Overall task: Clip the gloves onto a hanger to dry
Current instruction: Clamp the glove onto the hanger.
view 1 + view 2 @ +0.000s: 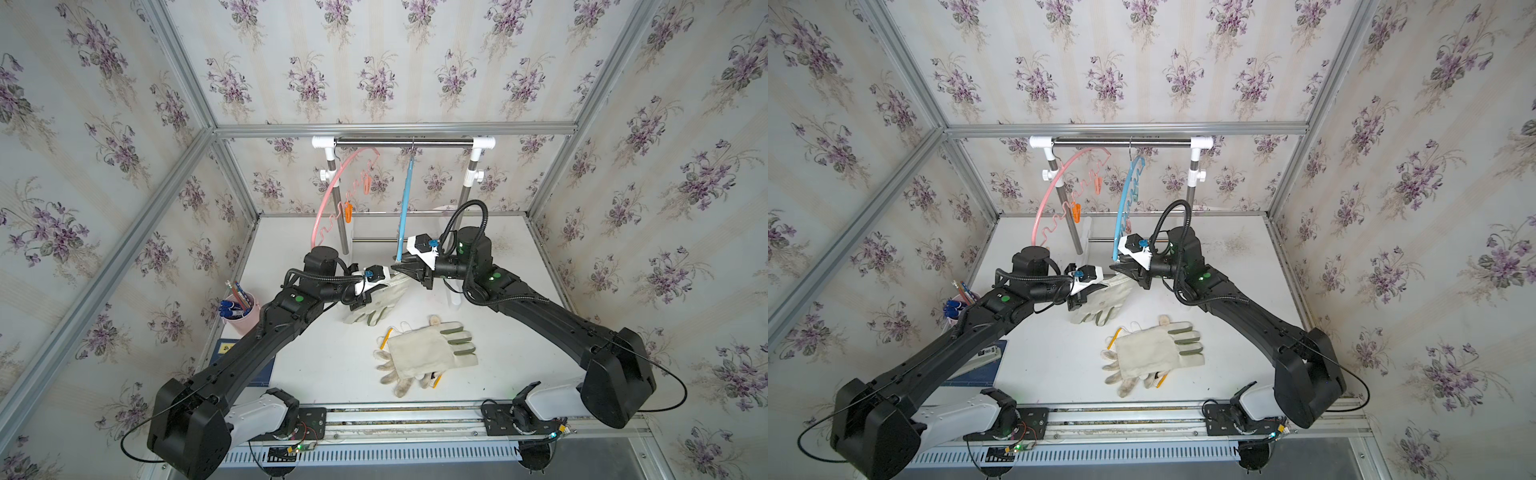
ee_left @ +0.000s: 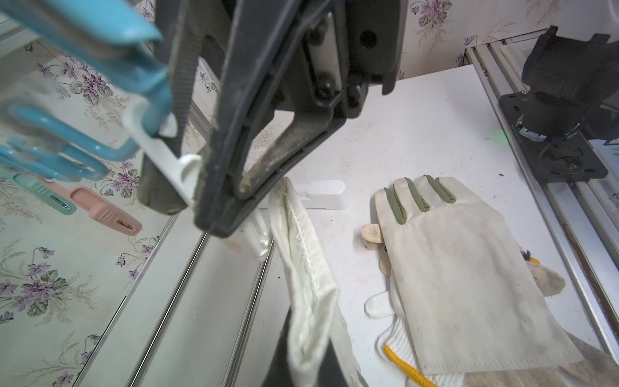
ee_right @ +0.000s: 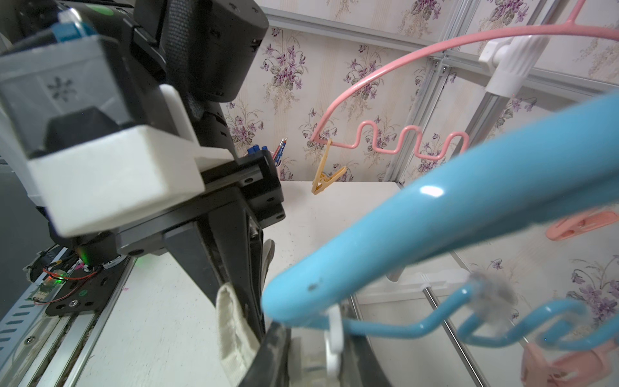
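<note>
Nearest, the two black arms angled in from the front rail and met over the white table. At its left edge a pink cup held blue pens and pencils. The left gripper was pinched on the cuff of an off-white canvas glove, whose green-patched fingers drooped toward the table. Just beside that cuff, the right gripper had its jaws partly open around a white clip at the lower end of the blue hanger. Nearer the front, a second canvas glove lay flat over dirty knit gloves with yellow cuff edges.
</note>
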You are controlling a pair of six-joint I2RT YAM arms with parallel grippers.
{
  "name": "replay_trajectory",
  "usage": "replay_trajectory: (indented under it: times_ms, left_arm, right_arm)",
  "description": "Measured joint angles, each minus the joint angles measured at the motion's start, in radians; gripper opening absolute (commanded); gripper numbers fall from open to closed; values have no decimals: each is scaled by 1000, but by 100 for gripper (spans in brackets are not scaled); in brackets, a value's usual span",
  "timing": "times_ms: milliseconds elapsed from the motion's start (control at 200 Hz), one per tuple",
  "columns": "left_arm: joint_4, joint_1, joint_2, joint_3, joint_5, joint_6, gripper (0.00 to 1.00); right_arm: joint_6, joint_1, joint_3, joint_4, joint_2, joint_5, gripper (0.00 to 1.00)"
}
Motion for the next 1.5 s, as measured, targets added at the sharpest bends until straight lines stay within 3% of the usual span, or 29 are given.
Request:
replay_trajectory:
  times_ms: [1499]
  left_arm:
    - [48,4,69,-21,-5,-28,0]
  right_arm:
    - [-11,-1,1,-18,-32,-1,24]
